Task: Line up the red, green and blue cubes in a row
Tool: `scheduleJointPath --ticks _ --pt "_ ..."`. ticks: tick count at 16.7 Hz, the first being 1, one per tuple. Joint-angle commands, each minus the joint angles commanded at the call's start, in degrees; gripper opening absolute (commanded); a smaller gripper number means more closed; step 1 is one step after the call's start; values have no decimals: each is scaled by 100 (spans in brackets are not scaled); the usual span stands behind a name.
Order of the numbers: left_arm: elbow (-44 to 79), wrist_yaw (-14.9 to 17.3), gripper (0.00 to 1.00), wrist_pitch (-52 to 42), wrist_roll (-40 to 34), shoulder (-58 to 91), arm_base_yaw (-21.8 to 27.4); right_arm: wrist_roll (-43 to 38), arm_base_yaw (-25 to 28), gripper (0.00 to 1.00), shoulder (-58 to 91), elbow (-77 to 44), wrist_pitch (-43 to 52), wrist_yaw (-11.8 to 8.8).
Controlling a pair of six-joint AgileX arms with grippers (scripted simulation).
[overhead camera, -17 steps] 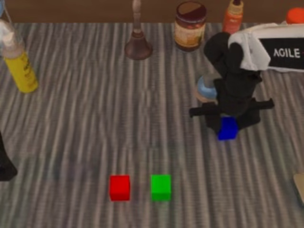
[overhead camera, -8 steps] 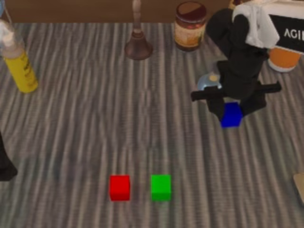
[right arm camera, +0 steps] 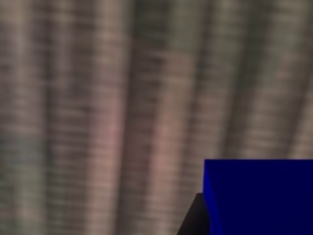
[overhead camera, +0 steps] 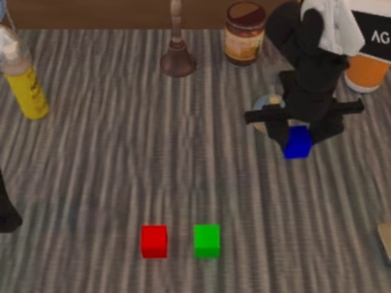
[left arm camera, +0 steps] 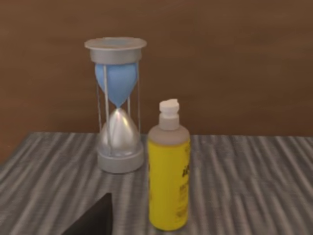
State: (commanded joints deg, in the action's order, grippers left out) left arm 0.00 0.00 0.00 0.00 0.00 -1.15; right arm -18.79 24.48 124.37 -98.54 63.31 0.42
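The red cube (overhead camera: 154, 241) and the green cube (overhead camera: 207, 240) sit side by side on the table near its front edge, a small gap between them. My right gripper (overhead camera: 297, 141) is shut on the blue cube (overhead camera: 298, 144) and holds it above the table at the right, well behind the other two. In the right wrist view the blue cube (right arm camera: 259, 196) fills one corner against a dark finger (right arm camera: 194, 221), with striped table beneath. My left arm (overhead camera: 6, 213) is parked at the table's left edge.
A yellow pump bottle (overhead camera: 25, 85) stands at the far left, with an hourglass (left arm camera: 116, 107) behind it. A bell (overhead camera: 178, 58), a brown jar (overhead camera: 244, 33) and an orange container (overhead camera: 365, 73) line the back. A small round blue object (overhead camera: 267, 108) lies under the right arm.
My right gripper has carried the blue cube a little further toward the back of the table. The red and green cubes and the left arm have not moved.
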Motion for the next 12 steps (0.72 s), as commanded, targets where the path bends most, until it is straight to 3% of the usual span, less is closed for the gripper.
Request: scheduleJointPath --ticks 9,12 --pt "0 0 100 0 0 0 0 -2037 1502 0 -1873 2336 -376 12" --pt "0 0 100 0 0 0 0 -2331 1752 0 -2166 2632 -443 16"
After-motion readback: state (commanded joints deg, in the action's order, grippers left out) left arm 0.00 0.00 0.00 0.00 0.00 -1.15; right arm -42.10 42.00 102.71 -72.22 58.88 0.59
